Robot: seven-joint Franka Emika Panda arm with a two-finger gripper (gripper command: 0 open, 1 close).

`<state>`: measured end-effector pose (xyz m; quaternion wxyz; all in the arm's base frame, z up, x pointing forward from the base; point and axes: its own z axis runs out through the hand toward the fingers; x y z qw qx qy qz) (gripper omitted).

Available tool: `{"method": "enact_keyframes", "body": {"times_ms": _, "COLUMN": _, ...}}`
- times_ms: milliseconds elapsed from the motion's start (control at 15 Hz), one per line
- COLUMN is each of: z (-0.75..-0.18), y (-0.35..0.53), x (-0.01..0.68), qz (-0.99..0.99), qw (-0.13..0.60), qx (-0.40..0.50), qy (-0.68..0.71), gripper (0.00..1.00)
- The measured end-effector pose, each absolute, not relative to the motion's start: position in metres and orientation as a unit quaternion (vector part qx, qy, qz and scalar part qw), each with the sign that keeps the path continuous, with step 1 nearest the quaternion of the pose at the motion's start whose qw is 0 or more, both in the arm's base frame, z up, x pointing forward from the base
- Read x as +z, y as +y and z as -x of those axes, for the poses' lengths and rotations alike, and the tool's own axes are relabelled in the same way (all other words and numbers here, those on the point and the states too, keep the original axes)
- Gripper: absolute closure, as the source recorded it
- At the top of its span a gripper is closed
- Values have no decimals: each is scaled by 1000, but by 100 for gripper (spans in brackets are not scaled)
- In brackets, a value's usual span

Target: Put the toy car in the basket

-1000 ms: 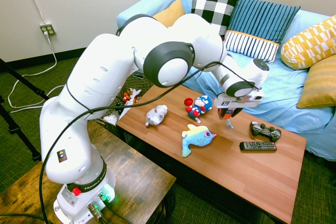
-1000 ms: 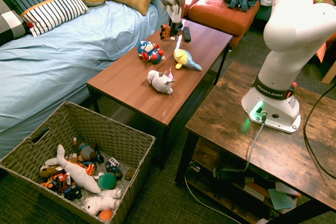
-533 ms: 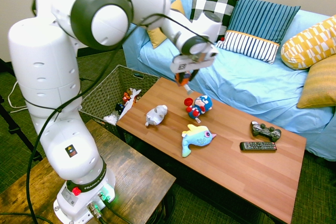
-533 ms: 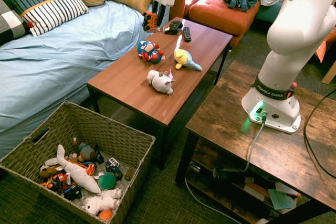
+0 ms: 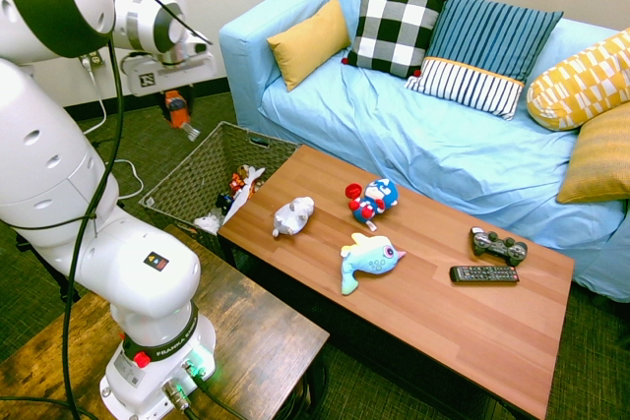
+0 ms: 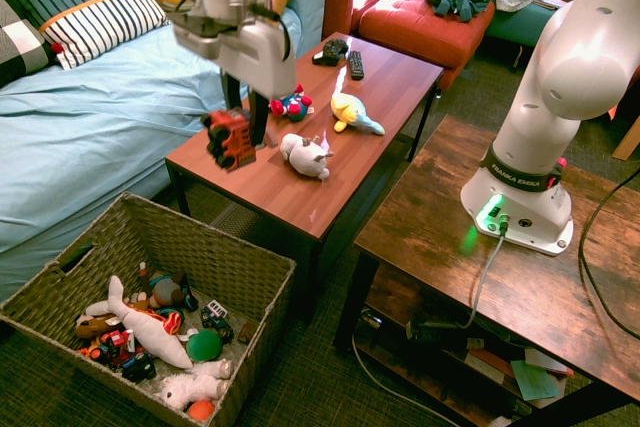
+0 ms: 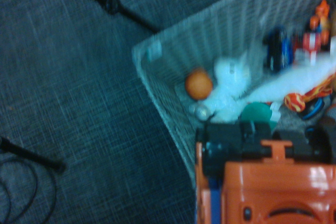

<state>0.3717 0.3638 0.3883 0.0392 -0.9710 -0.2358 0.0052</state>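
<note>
So gripper (image 6: 232, 139) is clamping toy car (image 6: 229, 140) by its sides | hanging above basket (image 6: 250, 257) rim | looking light, hard, slick plastic, probably drop-proof

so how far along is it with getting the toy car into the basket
Done: the toy car is off the coffee table and clamped in the tool. In hand: the arm carries it in the air near the basket; the wrist view shows the basket's corner directly below. Left: centre it over the basket's opening, then open the tool so the car drops in with the other toys.
</note>
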Motion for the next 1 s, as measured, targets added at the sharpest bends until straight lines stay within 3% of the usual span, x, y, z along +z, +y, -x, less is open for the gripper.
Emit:
{"method": "enact_keyframes", "body": {"times_ms": 67, "z": -378, "y": 381, "x": 386, "qz": 972, "qw": 27, "qx": 5, "qy": -232, "gripper": 0}}
{"method": "enact_keyframes", "body": {"times_ms": 333, "z": -451, "y": 392, "x": 365, "qz": 979, "qw": 30, "qx": 40, "qy": -200, "gripper": 0}}
{"method": "enact_keyframes", "body": {"times_ms": 667, "z": -465, "y": 405, "x": 386, "qz": 979, "qw": 29, "qx": 41, "qy": -199, "gripper": 0}}
{"method": "enact_keyframes", "body": {"times_ms": 1000, "z": -527, "y": 309, "x": 412, "qz": 991, "qw": 12, "qx": 5, "qy": -132, "gripper": 0}}
